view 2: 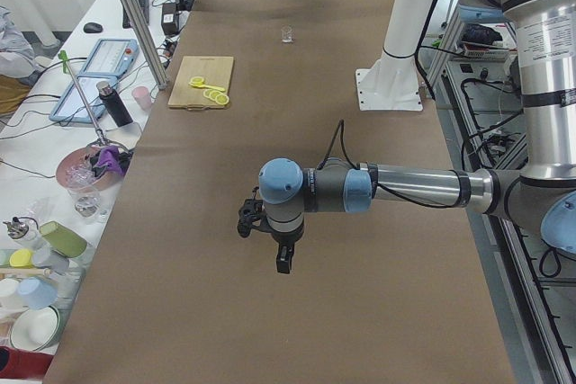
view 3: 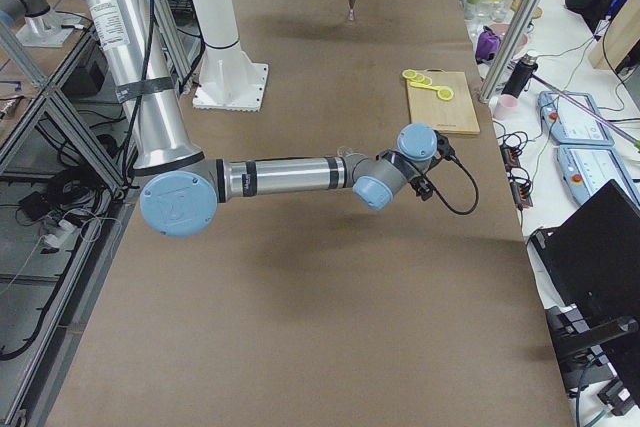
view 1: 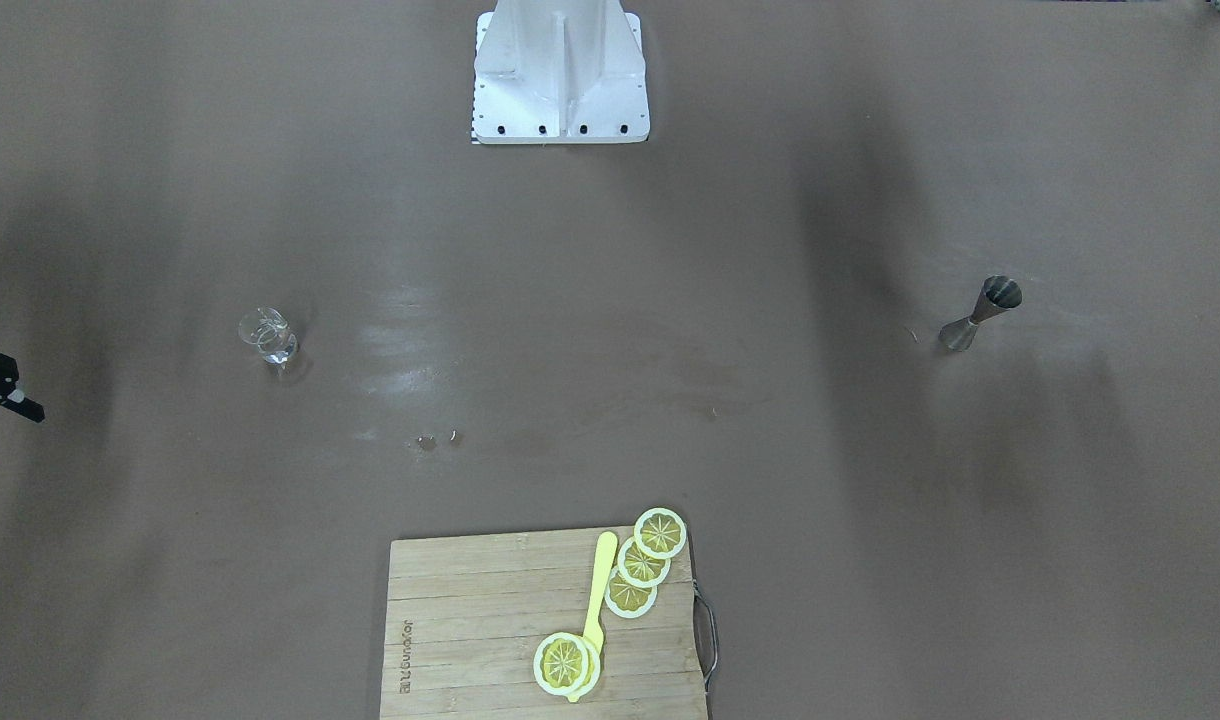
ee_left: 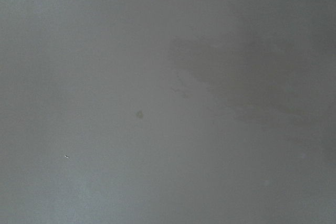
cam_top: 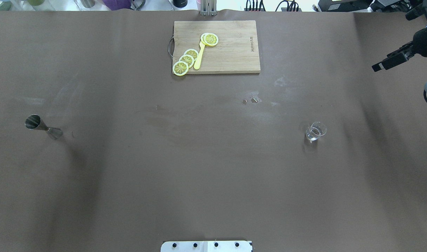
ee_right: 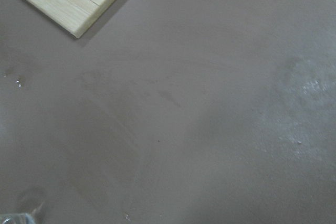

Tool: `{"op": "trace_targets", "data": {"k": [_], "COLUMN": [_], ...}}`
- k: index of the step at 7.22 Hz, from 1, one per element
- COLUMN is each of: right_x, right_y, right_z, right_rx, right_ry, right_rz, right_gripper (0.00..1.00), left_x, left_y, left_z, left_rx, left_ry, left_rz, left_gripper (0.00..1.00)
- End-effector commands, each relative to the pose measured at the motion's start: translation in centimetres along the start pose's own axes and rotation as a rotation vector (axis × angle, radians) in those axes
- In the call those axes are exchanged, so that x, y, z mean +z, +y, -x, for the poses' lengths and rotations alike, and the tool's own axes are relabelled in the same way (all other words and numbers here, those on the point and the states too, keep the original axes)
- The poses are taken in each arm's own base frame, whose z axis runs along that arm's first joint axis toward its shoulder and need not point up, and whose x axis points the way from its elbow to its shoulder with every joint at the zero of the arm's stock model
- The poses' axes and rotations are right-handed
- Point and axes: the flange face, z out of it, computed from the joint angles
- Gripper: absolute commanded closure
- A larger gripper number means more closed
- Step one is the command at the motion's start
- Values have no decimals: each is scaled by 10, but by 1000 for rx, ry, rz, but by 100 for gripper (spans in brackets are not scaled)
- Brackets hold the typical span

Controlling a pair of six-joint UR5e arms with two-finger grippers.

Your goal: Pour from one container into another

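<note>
The small clear glass (view 1: 268, 338) stands upright on the brown table, with a little clear liquid in it; it also shows in the overhead view (cam_top: 315, 131) and far down the table (view 2: 287, 35). The steel jigger (view 1: 980, 315) stands alone on the opposite side (cam_top: 43, 127). My right gripper (cam_top: 383, 63) hovers over the table near its right side, well away from the glass, its fingers apart and empty (view 1: 25, 392). My left gripper (view 2: 264, 245) hangs above bare table near that end; whether it is open or shut cannot be told.
A wooden cutting board (cam_top: 234, 52) with lemon slices (cam_top: 185, 60) and a yellow utensil lies at the far middle edge. Two small droplets (cam_top: 250, 100) sit near the centre. The robot's white base (view 1: 560, 90) is at the near edge. Cups and cables crowd the side bench (view 2: 81, 195).
</note>
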Motion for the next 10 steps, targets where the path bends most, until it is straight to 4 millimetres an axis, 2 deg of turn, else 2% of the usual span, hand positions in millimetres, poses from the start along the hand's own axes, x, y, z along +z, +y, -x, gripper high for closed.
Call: {"op": "trace_targets", "data": {"k": [1,4,5,7,8,9,10], "right_x": [-1,34,42,42,46,50,62], "right_y": [8,27,33,36,43,51,70], "right_z": [19,74,81,93,99,104,112], "right_rx": [-136,-372,-418,-522,-585,-650,-717], "right_ry": [-32,-149,-172,-191,-204,-210,-234], "right_rz": [-87,-186,-208,-268,-281,-288,-281], "right_gripper": [0,0,0,0,0,0,0], "left_x": [0,-2,-7,-10,-12,-20,-20], "left_y": [0,-2,-3,-3,-6,-13,-13], "left_z": [1,-1,-6,-9,-17,-27,-30], "left_rx": [-1,1,8,16,6,-76,-98], "left_ry": [0,4,5,16,71,94,100], "left_rz": [1,-7,-20,-30,-45,-105,-176], "left_gripper": [1,1,1,1,1,1,1]}}
